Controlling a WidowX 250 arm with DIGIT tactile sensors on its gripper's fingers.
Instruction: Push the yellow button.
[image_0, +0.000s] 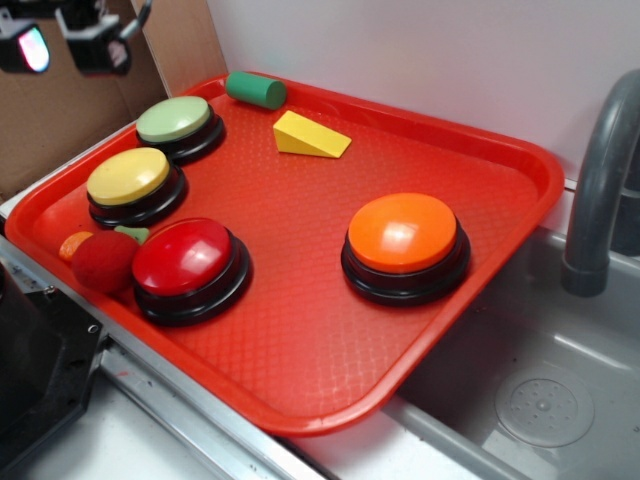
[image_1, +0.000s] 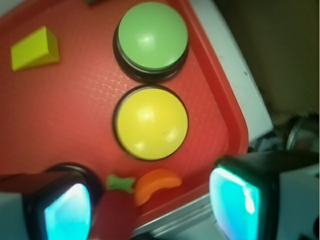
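The yellow button (image_0: 128, 178) (image_1: 151, 123), a domed yellow cap on a black round base, sits near the left edge of the red tray (image_0: 300, 350). My gripper (image_0: 72, 42) (image_1: 152, 207) hangs high above the tray's far left corner, well clear of the button. It is open, its two glowing fingertips far apart with nothing between them. In the wrist view the yellow button lies ahead of the fingers, beyond a small orange piece (image_1: 156, 184).
A pale green button (image_0: 177, 122) (image_1: 151, 37) stands behind the yellow one. A red button (image_0: 188, 262), an orange button (image_0: 404, 240), a yellow wedge (image_0: 308, 137) (image_1: 34, 49), a green cylinder (image_0: 256, 90) and a red felt strawberry (image_0: 104, 260) share the tray. A grey faucet (image_0: 600, 190) rises at right.
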